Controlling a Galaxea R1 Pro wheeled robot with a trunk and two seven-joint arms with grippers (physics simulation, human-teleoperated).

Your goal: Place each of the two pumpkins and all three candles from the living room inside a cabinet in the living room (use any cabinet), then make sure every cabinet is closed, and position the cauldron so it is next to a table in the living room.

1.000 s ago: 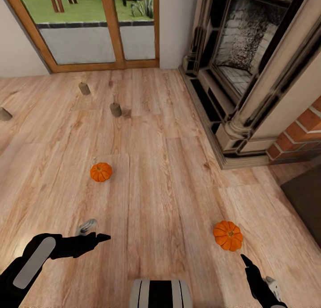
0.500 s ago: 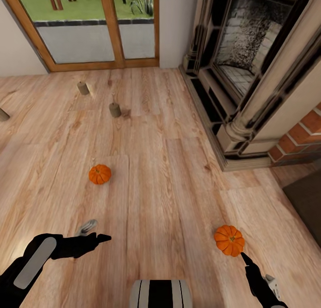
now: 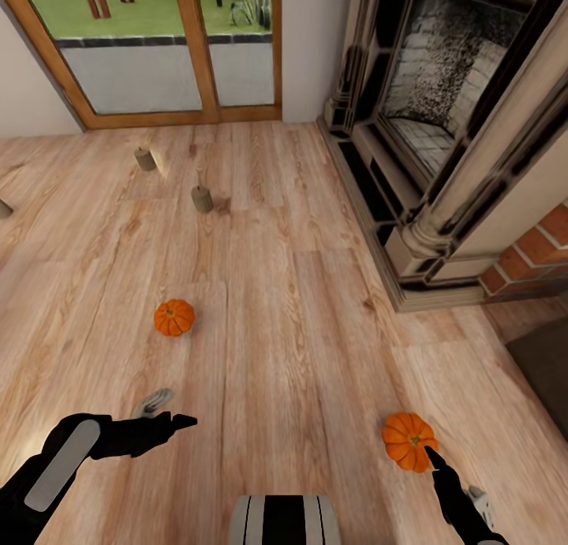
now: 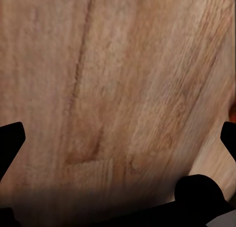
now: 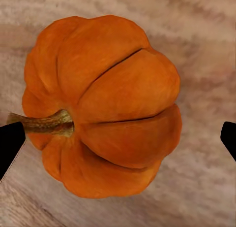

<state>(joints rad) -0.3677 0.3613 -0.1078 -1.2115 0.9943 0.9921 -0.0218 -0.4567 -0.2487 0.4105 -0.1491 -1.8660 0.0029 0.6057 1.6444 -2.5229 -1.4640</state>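
Observation:
Two orange pumpkins lie on the wooden floor: one [image 3: 174, 317] ahead of my left arm, the other [image 3: 409, 441] at the tip of my right gripper [image 3: 456, 478]. In the right wrist view this pumpkin [image 5: 105, 104] sits upright, stem on top, between the spread fingertips [image 5: 11, 141] without touching them. My left gripper [image 3: 170, 409] is open over bare floor [image 4: 118, 89]. Three tan candles stand farther off: one [image 3: 202, 199] mid-floor, one [image 3: 145, 159] nearer the doors, one [image 3: 4, 209] at the left edge. Cabinet, cauldron and table are out of view.
A stone fireplace [image 3: 442, 135] with a raised hearth runs along the right. Glazed wooden doors [image 3: 158, 48] close off the far wall. A dark mat [image 3: 548, 363] lies at the right edge. My base [image 3: 284, 520] shows at the bottom.
The camera has advanced, so the floor and its things slid down the picture. The right pumpkin now lies right at my right fingertip. Both arms keep their pose.

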